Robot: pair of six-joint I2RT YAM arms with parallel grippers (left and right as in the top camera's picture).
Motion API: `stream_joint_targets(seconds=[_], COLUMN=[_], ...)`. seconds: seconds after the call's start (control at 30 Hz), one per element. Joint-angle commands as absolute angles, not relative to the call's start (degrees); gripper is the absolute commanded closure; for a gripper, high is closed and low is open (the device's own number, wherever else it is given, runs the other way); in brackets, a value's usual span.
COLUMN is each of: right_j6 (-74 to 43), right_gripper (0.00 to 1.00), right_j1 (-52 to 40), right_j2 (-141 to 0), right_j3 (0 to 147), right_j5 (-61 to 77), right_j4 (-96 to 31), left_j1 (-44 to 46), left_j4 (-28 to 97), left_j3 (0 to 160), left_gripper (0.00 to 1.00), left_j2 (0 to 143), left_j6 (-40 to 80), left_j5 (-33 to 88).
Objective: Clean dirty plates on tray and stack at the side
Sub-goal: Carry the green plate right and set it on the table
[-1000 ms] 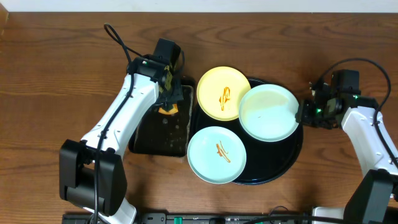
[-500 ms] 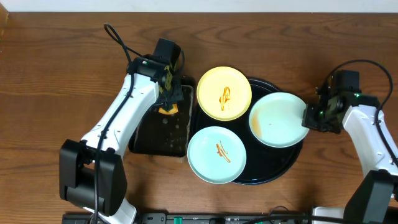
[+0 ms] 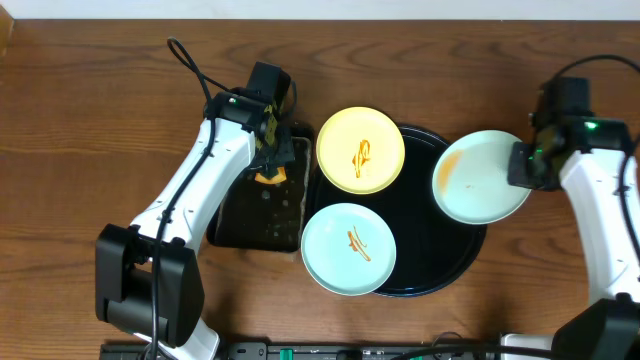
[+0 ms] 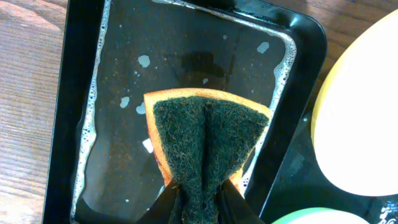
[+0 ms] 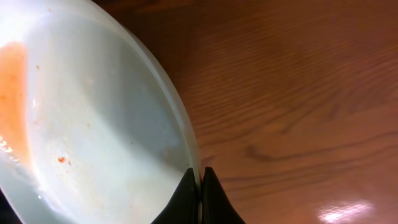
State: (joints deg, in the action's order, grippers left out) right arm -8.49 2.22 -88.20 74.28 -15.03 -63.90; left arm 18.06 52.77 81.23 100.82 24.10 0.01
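At the tray's right edge, the right fingers (image 5: 185,198) pinch the rim of a mint plate (image 3: 485,178), which hangs partly over the tray (image 3: 440,272) and partly over bare table (image 3: 100,100). I judge this the lift off the tray, and a faint orange smear suggests the plate is not fully clean. The next move calls for bringing it back over the tray, then letting go. The left fingers (image 4: 166,205) squeeze a folded sponge (image 4: 208,137) above the wet pan (image 4: 81,93). Overhead shows the yellow plate (image 3: 360,150) and second mint plate (image 3: 348,248), both sauced, on the tray's left side. The right wrist view shows the smear's specks and the thin rim grip.
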Motion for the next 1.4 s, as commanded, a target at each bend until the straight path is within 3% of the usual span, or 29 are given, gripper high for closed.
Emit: stream_joint_targets(seconds=[0.0, 0.37, 0.67, 1.1, 1.37], right_j6=[-11.3, -11.7, -10.2, -12.0, -19.7], right_gripper=[0.99, 0.99, 0.99, 0.99, 0.99], right_j1=[-4.3, -27.7, -38.9, -37.5, -22.1], right_j2=[-87.3, -87.3, -87.3, -87.3, -87.3], right_j3=[75.2, 75.2, 75.2, 75.2, 75.2], right_j5=[-29.2, -58.8, -69.9, -68.2, -51.4], right_j4=[-64.3, -60.4, -58.7, -57.2, -56.2], left_j1=[17.7, 17.7, 17.7, 17.8, 17.8], left_j4=[53.1, 53.1, 53.1, 53.1, 53.1], left_j3=[80.7, 80.7, 80.7, 80.7, 80.7], left_gripper=[0.83, 0.83, 0.83, 0.83, 0.83], left_j2=[99.7, 99.7, 99.7, 99.7, 99.7], left_j6=[24.1, 24.1, 24.1, 24.1, 24.1], left_j5=[-0.7, -0.7, -0.7, -0.7, -0.7])
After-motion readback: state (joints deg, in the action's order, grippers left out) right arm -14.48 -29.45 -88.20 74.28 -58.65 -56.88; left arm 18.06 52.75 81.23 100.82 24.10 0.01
